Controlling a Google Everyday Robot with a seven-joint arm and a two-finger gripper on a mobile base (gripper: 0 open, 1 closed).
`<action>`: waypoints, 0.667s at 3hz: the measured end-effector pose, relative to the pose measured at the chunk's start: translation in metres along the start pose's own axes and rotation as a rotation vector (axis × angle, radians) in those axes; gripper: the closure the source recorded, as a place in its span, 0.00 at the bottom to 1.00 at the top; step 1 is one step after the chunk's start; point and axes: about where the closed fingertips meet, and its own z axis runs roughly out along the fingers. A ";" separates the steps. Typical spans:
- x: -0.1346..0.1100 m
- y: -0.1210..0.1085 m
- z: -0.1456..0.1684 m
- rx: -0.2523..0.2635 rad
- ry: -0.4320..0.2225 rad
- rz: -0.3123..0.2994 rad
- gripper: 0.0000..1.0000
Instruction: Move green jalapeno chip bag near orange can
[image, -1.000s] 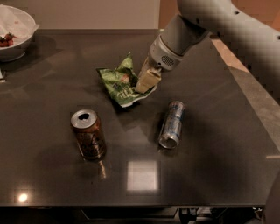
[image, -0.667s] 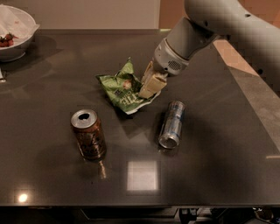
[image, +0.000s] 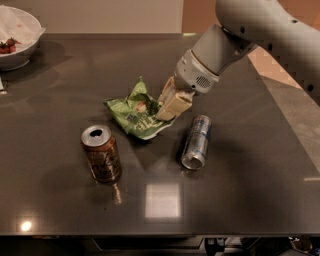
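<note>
Here, the gripper (image: 166, 107) reaches down from the upper right, its jaws opening at the right edge of the green jalapeno chip bag (image: 131, 114), which lies crumpled on the dark table (image: 60, 95) near the upright orange can (image: 101, 152).

arm (image: 260, 25): pale grey, rounded | pincer (image: 166, 112): cream, below perforated wrist (image: 200, 77)
</note>
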 end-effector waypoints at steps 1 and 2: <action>-0.010 0.013 0.005 -0.038 -0.022 -0.015 0.13; -0.017 0.024 0.006 -0.062 -0.044 -0.029 0.00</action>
